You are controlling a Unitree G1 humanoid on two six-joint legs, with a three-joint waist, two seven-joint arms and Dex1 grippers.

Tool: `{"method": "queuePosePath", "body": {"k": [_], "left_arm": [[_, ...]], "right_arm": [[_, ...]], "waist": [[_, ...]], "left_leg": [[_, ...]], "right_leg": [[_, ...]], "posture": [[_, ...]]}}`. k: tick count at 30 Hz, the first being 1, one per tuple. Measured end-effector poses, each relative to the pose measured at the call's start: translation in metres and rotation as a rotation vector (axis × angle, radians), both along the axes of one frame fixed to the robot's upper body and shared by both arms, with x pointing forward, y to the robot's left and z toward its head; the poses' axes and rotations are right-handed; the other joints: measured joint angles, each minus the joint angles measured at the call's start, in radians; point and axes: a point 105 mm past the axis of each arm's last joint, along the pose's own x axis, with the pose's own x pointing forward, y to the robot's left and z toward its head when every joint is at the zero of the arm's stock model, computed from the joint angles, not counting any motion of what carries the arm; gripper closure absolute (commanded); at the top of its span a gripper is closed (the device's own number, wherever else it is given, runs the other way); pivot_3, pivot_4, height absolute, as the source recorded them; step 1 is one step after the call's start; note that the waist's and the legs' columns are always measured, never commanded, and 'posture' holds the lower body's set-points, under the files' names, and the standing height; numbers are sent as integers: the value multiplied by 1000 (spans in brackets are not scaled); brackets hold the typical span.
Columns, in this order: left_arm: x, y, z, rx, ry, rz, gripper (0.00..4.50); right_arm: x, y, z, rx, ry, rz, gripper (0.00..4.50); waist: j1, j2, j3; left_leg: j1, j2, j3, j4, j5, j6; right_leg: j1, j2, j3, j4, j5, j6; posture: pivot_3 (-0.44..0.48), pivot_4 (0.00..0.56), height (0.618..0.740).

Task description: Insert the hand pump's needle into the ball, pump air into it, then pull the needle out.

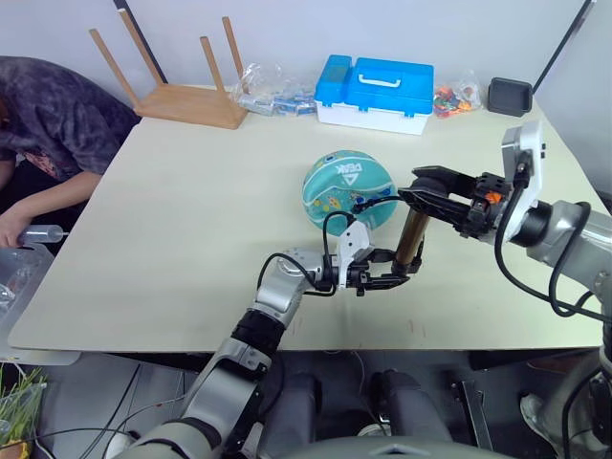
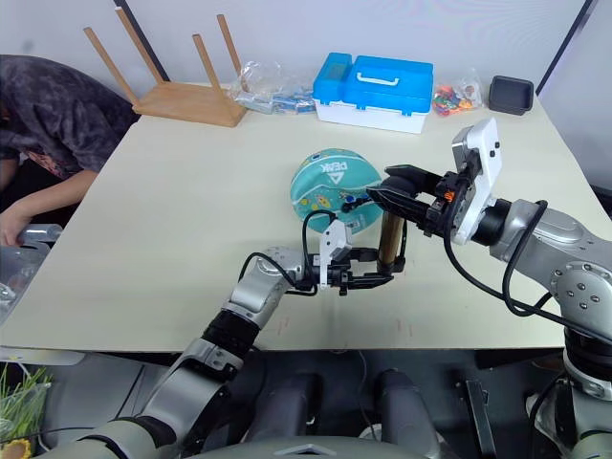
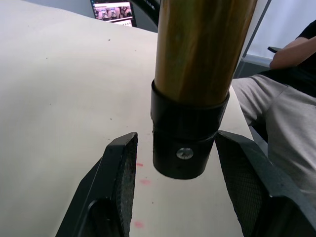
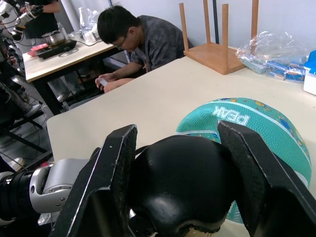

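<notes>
Mid-task, likely pumping: right hand (image 2: 406, 206) clamped on hand pump (image 2: 390, 241) T-handle; left hand (image 3: 185, 190) apart around base; hose reaches ball (image 2: 333, 191); needle unseen.

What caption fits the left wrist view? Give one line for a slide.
Left gripper fingers open either side of the black bottom cap of the bronze-gold hand pump, above the beige table.

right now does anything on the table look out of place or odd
Yes: a wooden stool lies upside down at the table's far left corner, legs pointing up. Otherwise the ball and blue case sit normally.
</notes>
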Motion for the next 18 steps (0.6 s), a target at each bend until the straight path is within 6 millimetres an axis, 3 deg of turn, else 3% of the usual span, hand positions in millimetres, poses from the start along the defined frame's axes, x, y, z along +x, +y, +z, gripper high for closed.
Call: {"method": "queuePosePath", "body": {"k": [11,13,16,18], "left_arm": [[0,0,0,-1,1,-2,1886],[0,0,0,-1,1,-2,2411],[-1,0,0,5,-7,-7,3545],[-1,-2,0,7,-12,-9,3546]], "right_arm": [[0,0,-1,-8,-3,-1,2426],[0,0,-1,-9,-4,-1,2426],[1,0,-1,-9,-3,-3,2426],[1,0,-1,-9,-2,-4,2426]], "waist": [[0,0,0],[0,0,0],[0,0,0],[0,0,0]], "left_leg": [[0,0,0,0,0,0],[0,0,0,0,0,0],[0,0,0,0,0,0],[0,0,0,0,0,0]], "right_leg": [[0,0,0,0,0,0],[0,0,0,0,0,0],[0,0,0,0,0,0],[0,0,0,0,0,0]], "posture": [[0,150,740],[0,150,740],[0,150,740],[0,150,740]]}}
